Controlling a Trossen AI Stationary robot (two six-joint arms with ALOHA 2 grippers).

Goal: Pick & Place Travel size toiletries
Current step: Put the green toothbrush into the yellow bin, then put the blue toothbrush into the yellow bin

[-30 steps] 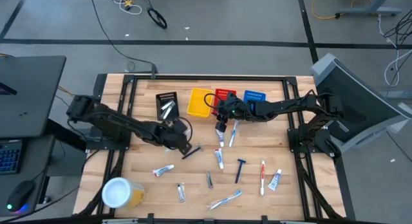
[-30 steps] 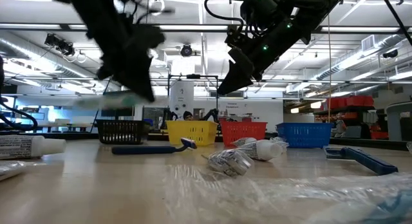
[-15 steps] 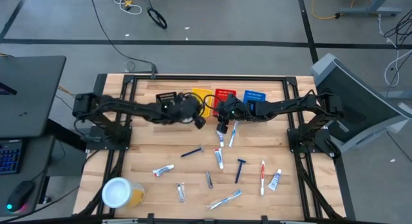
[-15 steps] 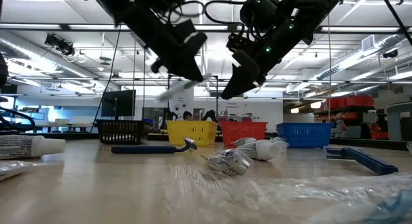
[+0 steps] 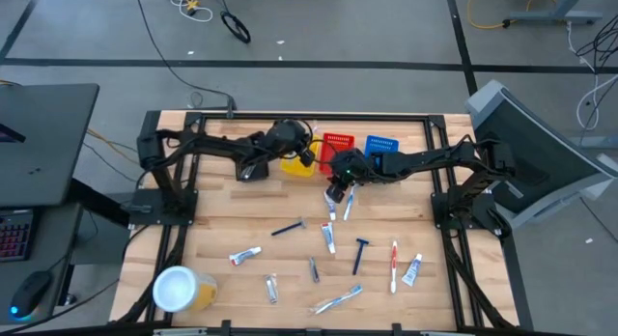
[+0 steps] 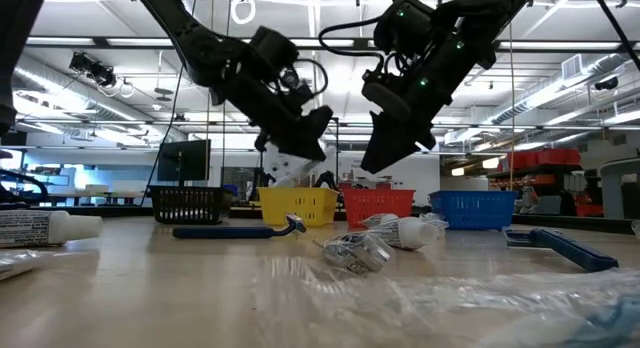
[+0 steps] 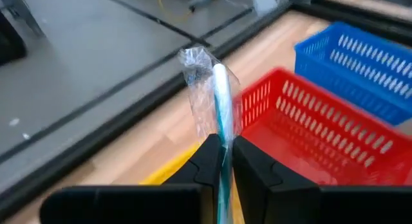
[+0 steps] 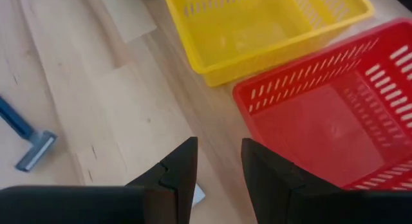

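The left pincer (image 7: 222, 161) is clenched on a wrapped toothbrush (image 7: 217, 102), which is held in the air over the yellow basket (image 5: 297, 162), beside the red basket (image 7: 322, 130). The right pincer (image 8: 219, 161) is spread, with nothing between its fingers, and hangs above the tabletop (image 5: 222, 225) just in front of the red basket. The other toiletries lie scattered on the tabletop, among them a blue razor (image 5: 360, 253) and a white tube (image 5: 413, 269).

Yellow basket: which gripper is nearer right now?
Left. The left gripper hangs over the yellow basket holding a wrapped toothbrush; the right gripper is beside it, nearer the red basket.
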